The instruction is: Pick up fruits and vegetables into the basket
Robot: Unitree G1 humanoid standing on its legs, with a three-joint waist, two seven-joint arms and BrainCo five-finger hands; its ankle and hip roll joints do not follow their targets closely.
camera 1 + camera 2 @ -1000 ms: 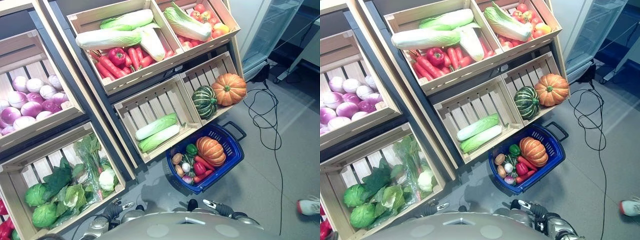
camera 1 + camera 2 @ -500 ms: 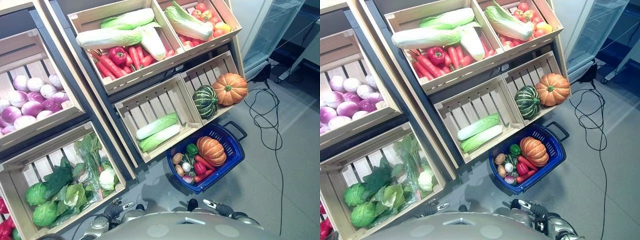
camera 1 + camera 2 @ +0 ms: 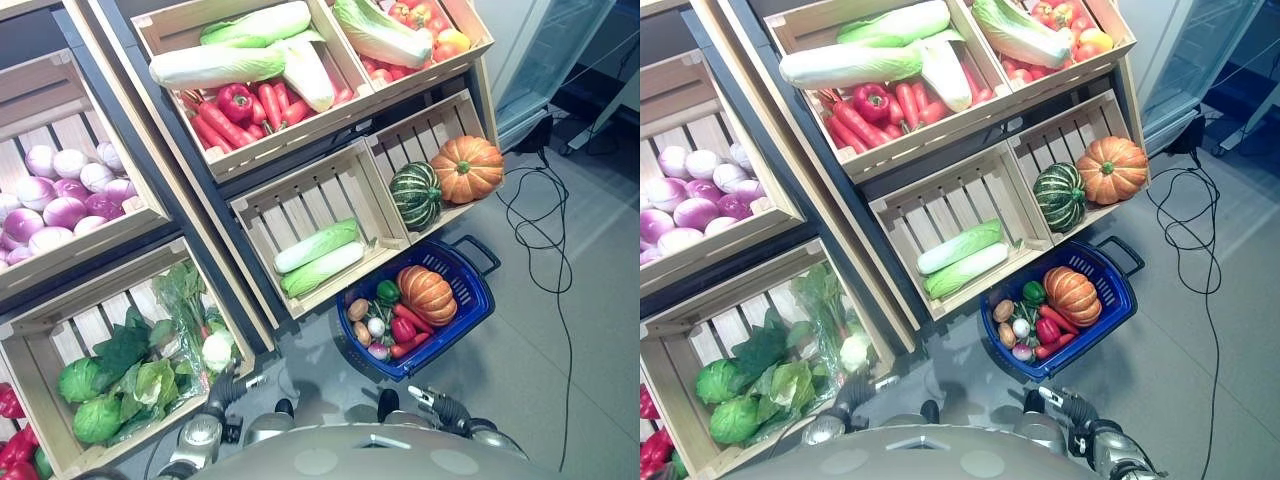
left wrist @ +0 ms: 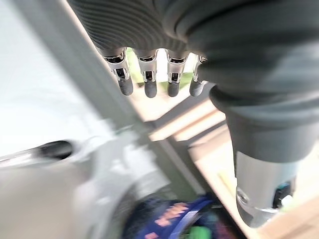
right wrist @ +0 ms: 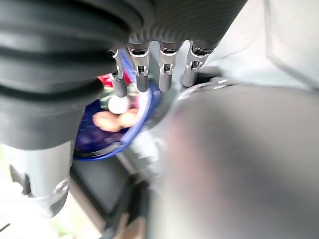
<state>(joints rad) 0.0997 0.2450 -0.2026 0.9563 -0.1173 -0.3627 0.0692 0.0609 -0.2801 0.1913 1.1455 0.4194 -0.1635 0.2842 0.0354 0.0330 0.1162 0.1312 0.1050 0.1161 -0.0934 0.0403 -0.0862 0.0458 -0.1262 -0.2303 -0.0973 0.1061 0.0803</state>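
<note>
Both head eyes look steeply down on crates (image 3: 310, 215) and blue basket (image 3: 470, 300); close wrist cameras share that basket

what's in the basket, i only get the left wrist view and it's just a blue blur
observer: an orange pumpkin lies in the basket with smaller vegetables, a green pepper among them
operator: where does it stand
observer: on the floor, just in front of the lower crate that holds two long cabbages
operator: and my other hand, holding anything
observer: no, the right hand has straight fingers with nothing in them
</note>
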